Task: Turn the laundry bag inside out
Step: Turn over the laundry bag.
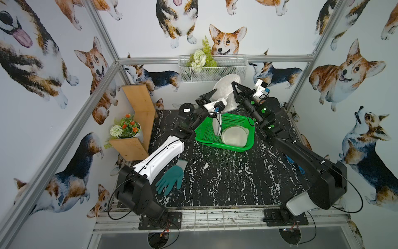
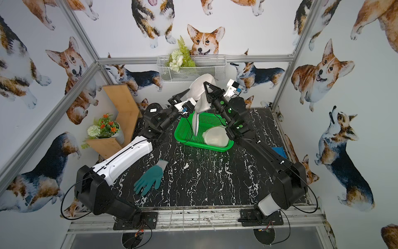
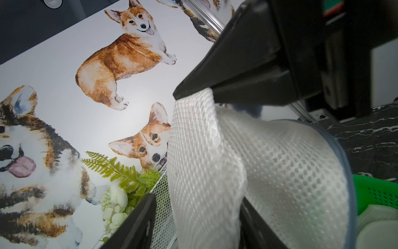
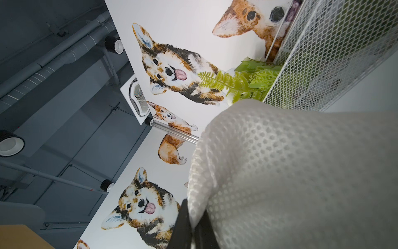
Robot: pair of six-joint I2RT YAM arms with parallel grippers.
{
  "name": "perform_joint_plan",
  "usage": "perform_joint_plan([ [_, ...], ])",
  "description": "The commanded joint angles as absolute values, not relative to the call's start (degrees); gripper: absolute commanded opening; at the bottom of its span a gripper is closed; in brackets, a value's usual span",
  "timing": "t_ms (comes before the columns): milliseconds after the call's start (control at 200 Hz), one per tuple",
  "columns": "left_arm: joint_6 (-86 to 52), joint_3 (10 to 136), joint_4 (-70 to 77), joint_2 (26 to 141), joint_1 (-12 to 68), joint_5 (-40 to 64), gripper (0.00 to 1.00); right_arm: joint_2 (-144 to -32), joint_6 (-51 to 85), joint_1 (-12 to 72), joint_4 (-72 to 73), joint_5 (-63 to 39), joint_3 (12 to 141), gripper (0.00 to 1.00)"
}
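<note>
Jaws of the left hand point(image 3: 197, 198) stand apart astride a hanging fold of the bag point(image 3: 280, 172). A gap shows beside one finger, so this hand is released and grips nothing. Just above it the right hand point(image 3: 193, 93) is clenched on the bag's upper edge, and its own wrist view shows the mesh pinched between the black tips. In both top views the bag hangs in the air at the rear of the bench point(image 1: 215, 172), in front of the wire rack point(image 1: 215, 73) and over the back of the green basket point(image 1: 206, 131). Its tail point(image 1: 216, 127) drops into the basket beside another pale round bag point(image 1: 233, 135) lying flat there. The step in hand looks like a regrip. To do it well, the left hand should probably shut on a single layer near the grey-trimmed rim point(image 3: 346, 155), not on the doubled fold. Pinching both layers would likely lock inside to outside, and nothing would turn. The right hand would serve best as a firm anchor while the left draws the rim down and over it. The open weave looks apt to snag on a fingertip, so a slow pull along the cloth seems wise. The tail could also catch on the basket's wall. The glove point(image 1: 170, 179) lies well apart at the front.
</note>
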State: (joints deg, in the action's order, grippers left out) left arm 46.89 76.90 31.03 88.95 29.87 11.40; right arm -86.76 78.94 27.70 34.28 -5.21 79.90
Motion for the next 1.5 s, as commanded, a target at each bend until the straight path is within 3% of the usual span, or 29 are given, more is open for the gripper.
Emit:
perform_joint_plan([
  [0,50.43,78.04,32.59,89.64,30.06,8.03,0.46,-86.22,78.48,27.71,32.42,-8.13,80.92,0.00],
  [285,50.18,78.23,31.77,88.64,30.32,10.14,0.01,-86.13,76.50,27.52,29.53,-8.34,81.59,0.02],
  [325,49.65,78.30,31.03,88.42,30.28,10.29,0.00,-86.09,75.12,27.19,28.59,-8.50,82.22,0.07],
  [490,41.45,81.82,25.10,88.97,28.49,10.30,0.00,-85.45,59.42,23.70,18.77,-12.24,87.97,0.53],
  [611,35.45,86.28,17.93,90.12,26.50,11.37,0.00,-80.74,39.50,22.38,15.21,-9.43,86.34,0.67],
  [681,32.19,88.41,14.65,90.68,25.65,12.56,0.00,-78.00,25.49,22.35,13.89,-8.78,83.29,0.70],
  [986,19.58,94.02,8.02,91.22,21.58,19.08,0.00,-71.02,-18.68,27.38,20.37,-7.53,63.79,0.72],
  [1251,17.85,97.28,2.63,91.41,21.10,20.57,0.00,-77.86,-24.89,31.35,35.22,3.91,63.34,0.69],
  [1326,17.41,97.63,1.77,91.40,21.05,20.28,0.00,-79.51,-25.70,31.82,38.92,6.43,64.05,0.64],
  [1416,16.68,98.50,0.57,91.66,21.01,19.49,0.00,-80.25,-26.34,32.22,41.73,7.38,64.25,0.45],
  [1496,15.04,99.33,0.17,92.06,20.75,18.36,0.00,-80.17,-26.28,32.47,42.50,6.55,63.80,0.23],
])
